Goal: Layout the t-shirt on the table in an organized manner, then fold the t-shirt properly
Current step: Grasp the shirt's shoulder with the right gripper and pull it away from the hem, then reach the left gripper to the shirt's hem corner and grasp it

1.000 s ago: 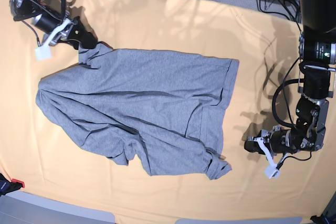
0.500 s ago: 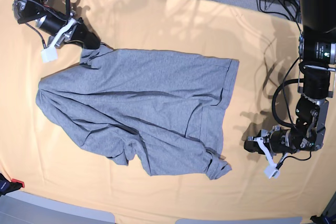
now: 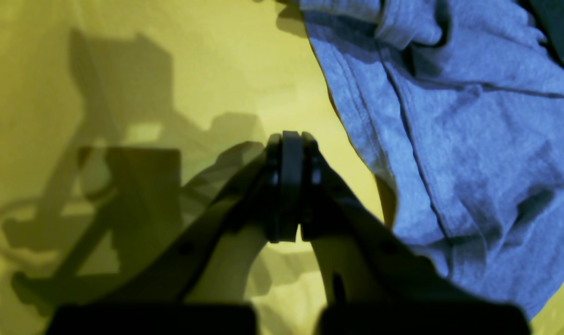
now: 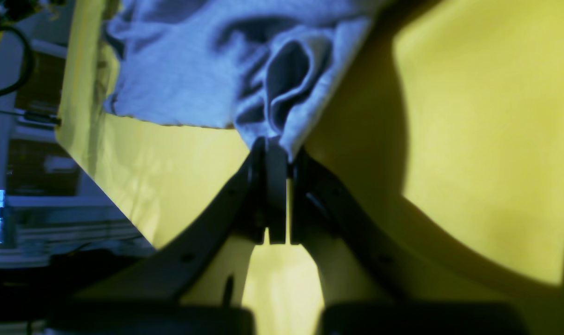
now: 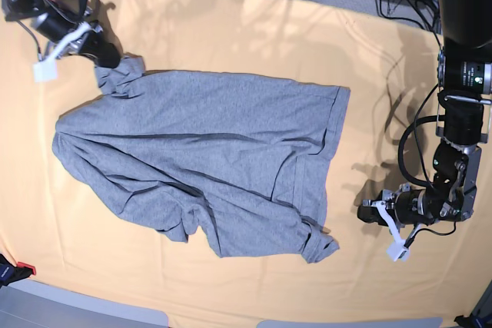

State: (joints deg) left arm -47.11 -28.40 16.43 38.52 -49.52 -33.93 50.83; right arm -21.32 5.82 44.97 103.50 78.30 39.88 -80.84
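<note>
My right claw (image 5: 106,57) had just pinched shut on a bunched corner of the t-shirt (image 5: 207,159) and dragged it toward the frame's upper left, starting the spread. The shirt lay rumpled mid-table (image 5: 254,28). My left claw (image 5: 367,213), pressed together empty, waited lower right.

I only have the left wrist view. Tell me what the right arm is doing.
Observer: The right gripper is shut on a bunched corner of the t-shirt, near the table's far corner in the base view.
Operator: Report whether that corner is lifted.
Observer: In the right wrist view the fabric hangs in folds from the jaws; the rest of the shirt lies flat but rumpled.
Operator: Now tell me where my left arm sits relative to the shirt.
Observer: The left gripper is shut and empty, beside the shirt's opposite edge and clear of the cloth.
</note>
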